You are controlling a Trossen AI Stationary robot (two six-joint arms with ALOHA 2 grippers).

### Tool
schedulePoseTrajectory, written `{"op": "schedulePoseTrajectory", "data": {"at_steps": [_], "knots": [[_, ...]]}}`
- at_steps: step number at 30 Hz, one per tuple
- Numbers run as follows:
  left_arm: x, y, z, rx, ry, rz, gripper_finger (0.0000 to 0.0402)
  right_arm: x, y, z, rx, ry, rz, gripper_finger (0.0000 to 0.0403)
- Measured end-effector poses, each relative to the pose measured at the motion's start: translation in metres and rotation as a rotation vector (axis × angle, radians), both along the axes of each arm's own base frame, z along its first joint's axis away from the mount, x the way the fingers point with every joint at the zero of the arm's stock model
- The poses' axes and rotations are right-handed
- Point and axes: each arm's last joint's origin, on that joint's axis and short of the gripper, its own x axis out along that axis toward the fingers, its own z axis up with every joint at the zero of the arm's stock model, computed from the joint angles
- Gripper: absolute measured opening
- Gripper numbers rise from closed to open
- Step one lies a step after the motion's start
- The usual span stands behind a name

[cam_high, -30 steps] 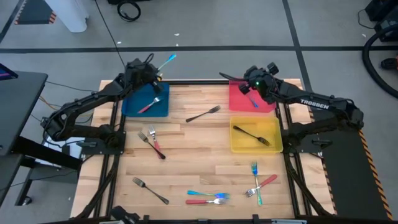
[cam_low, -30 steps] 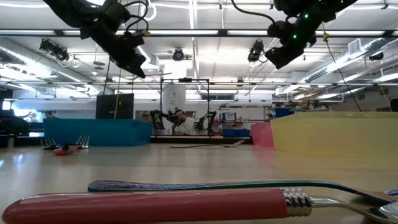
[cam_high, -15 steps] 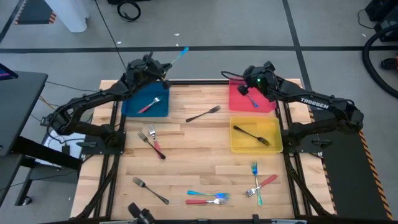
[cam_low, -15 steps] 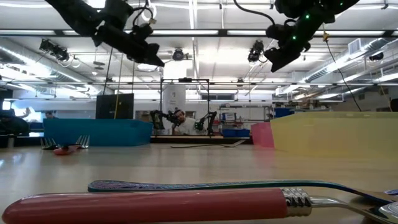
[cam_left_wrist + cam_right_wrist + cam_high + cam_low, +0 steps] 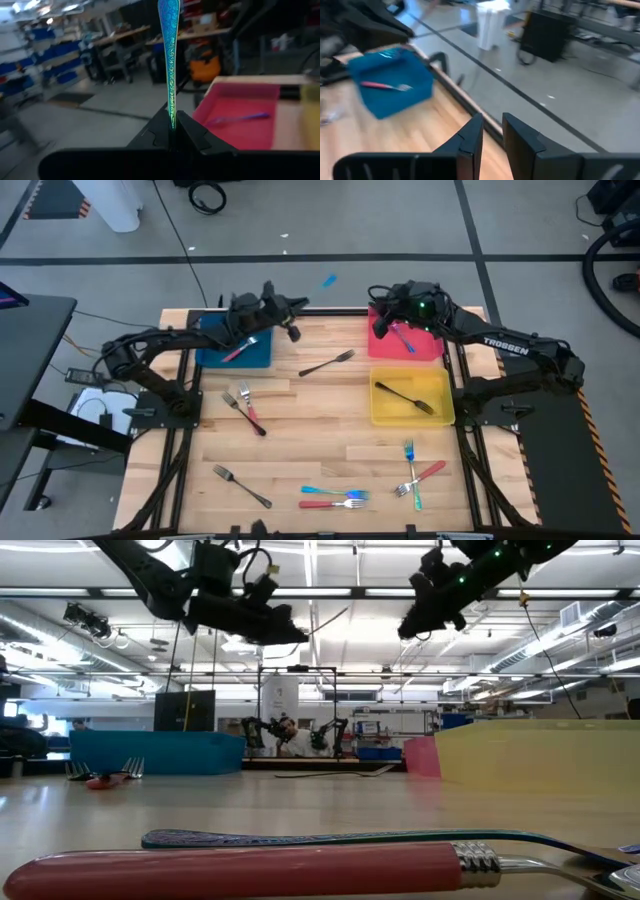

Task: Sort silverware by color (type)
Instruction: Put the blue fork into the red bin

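My left gripper (image 5: 296,304) hangs over the table's far edge, between the blue tray (image 5: 210,350) and the red tray (image 5: 425,348). It is shut on a blue iridescent piece of silverware (image 5: 170,60), whose free end (image 5: 328,280) points out past the table's far edge. My right gripper (image 5: 375,293) hovers over the red tray's far left corner, with a narrow gap between its fingers (image 5: 470,137) and nothing in it. A blue fork (image 5: 404,338) lies in the red tray, a red-handled fork (image 5: 238,350) in the blue tray and a dark fork (image 5: 404,397) in the yellow tray (image 5: 440,415). My left gripper pinches the blue piece's narrow end (image 5: 170,114) between its two fingers; the end inside the fingers is hidden. The fingers point level and lie along the piece. It sticks straight out ahead of the fingertips, its broad patterned handle end (image 5: 168,15) free, lifted clear of table and trays.
On the wood lie a dark fork (image 5: 327,363) at the far middle, a grey and a red-handled fork (image 5: 245,408) at the left and a grey fork (image 5: 241,486) at the near left. Blue and red forks (image 5: 334,498) and a mixed cluster (image 5: 415,475) lie near.
My left gripper has swung along the far edge toward the table's right and the red tray, and has tipped to level. The blue piece stays in its fingers and now points out past the far edge, to the left of the red tray. My right gripper has turned toward the table's left, almost on the spot.
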Motion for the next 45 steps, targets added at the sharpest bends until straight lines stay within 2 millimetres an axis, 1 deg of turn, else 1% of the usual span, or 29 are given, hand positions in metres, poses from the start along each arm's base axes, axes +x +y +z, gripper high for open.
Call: {"op": "schedulePoseTrajectory", "data": {"at_steps": [4, 8, 11, 14, 20, 24, 29, 34, 38, 45], "knots": [[0.012, -0.014, 0.001, 0.033, -0.059, -0.053, 0.0018, 0.007, 0.009, 0.003, 0.023, -0.053, 0.094, 0.0081], [0.018, -0.024, 0.002, 0.018, -0.092, -0.09, 0.0018, 0.016, 0.021, 0.005, 0.02, -0.101, 0.155, 0.0081], [0.021, -0.03, 0.003, -0.004, -0.112, -0.112, 0.0018, 0.027, 0.03, -0.002, 0.004, -0.134, 0.201, 0.0081], [0.024, -0.037, 0.004, -0.005, -0.119, -0.135, 0.0018, 0.038, 0.036, -0.012, -0.013, -0.125, 0.204, 0.0081], [0.029, -0.05, 0.003, -0.009, -0.116, -0.176, 0.0018, 0.064, 0.04, -0.025, -0.061, -0.179, 0.216, 0.0081], [0.031, -0.054, 0.003, -0.009, -0.117, -0.188, 0.0018, 0.075, 0.041, -0.03, -0.068, -0.215, 0.23, 0.0081], [0.031, -0.054, 0.003, -0.012, -0.112, -0.187, 0.0018, 0.079, 0.047, -0.025, -0.076, -0.292, 0.241, 0.0081], [0.031, -0.055, 0.003, -0.014, -0.11, -0.19, 0.0018, 0.08, 0.051, -0.019, -0.101, -0.349, 0.195, 0.0081], [0.032, -0.057, 0.003, -0.017, -0.11, -0.191, 0.0018, 0.08, 0.051, -0.018, -0.095, -0.374, 0.13, 0.0081], [0.032, -0.057, 0.001, -0.04, -0.106, -0.192, 0.0018, 0.079, 0.051, -0.015, -0.092, -0.408, 0.116, 0.0081]]}}
